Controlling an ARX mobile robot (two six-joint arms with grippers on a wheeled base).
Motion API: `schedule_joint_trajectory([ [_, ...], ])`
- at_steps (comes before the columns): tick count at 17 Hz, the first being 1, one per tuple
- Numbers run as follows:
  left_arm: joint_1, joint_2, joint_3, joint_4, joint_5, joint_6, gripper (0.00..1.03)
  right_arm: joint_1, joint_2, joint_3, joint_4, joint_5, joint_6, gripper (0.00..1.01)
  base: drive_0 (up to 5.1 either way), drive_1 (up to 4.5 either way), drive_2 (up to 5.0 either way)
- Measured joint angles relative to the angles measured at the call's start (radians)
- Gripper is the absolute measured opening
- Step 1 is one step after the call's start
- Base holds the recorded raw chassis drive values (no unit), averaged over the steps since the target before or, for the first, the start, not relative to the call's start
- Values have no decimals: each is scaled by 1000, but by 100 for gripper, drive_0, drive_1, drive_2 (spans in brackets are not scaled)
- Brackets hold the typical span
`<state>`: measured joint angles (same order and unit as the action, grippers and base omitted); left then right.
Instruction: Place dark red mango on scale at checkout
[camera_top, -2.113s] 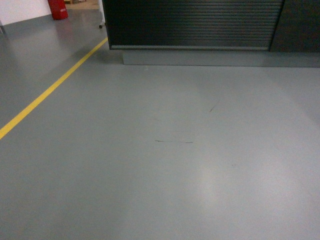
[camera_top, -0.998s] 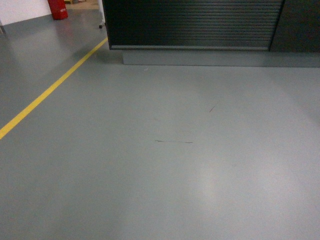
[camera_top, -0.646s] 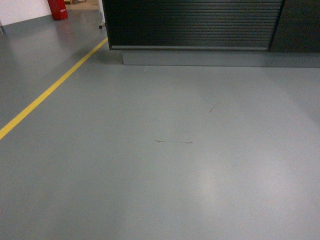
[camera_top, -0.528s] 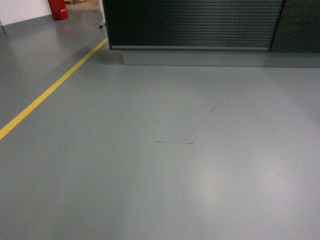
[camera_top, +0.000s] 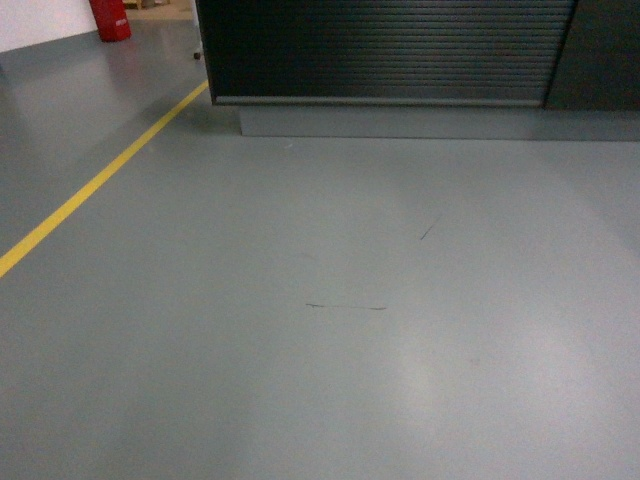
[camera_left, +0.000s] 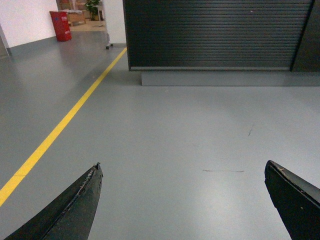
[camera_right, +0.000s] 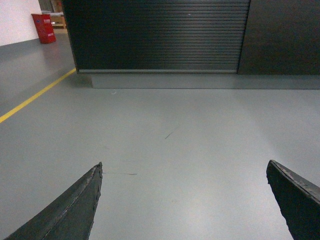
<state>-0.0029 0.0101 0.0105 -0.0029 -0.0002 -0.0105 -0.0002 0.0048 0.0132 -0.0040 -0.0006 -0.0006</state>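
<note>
The checkout (camera_top: 385, 50) stands ahead across the grey floor, a dark counter with a ribbed slatted front and a grey plinth (camera_top: 430, 122); it also shows in the left wrist view as the checkout (camera_left: 215, 32) and in the right wrist view as the checkout (camera_right: 160, 35). The dark red mango and the scale are out of view. My left gripper (camera_left: 182, 167) hangs open over bare floor, nothing between its fingers. My right gripper (camera_right: 184, 167) is open and empty too. Neither gripper shows in the head view.
A yellow floor line (camera_top: 95, 185) runs diagonally at the left toward the counter's corner. A red container (camera_top: 108, 18) stands at the far left by a white wall. Thin scuff marks (camera_top: 345, 306) lie on the floor ahead.
The view has crept forward: the counter sits slightly larger and the floor scuffs have slid lower in the head view. Nothing else has changed.
</note>
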Motion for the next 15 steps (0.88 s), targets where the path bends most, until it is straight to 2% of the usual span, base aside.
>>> schedule_joint_trajectory([
  [12, 0, 0, 0, -2, 0, 0, 98, 0, 0, 0, -2, 0, 0, 98, 0, 0, 0],
  [15, 0, 0, 0, -2, 0, 0, 98, 0, 0, 0, 0, 0, 0, 98, 5, 299, -289],
])
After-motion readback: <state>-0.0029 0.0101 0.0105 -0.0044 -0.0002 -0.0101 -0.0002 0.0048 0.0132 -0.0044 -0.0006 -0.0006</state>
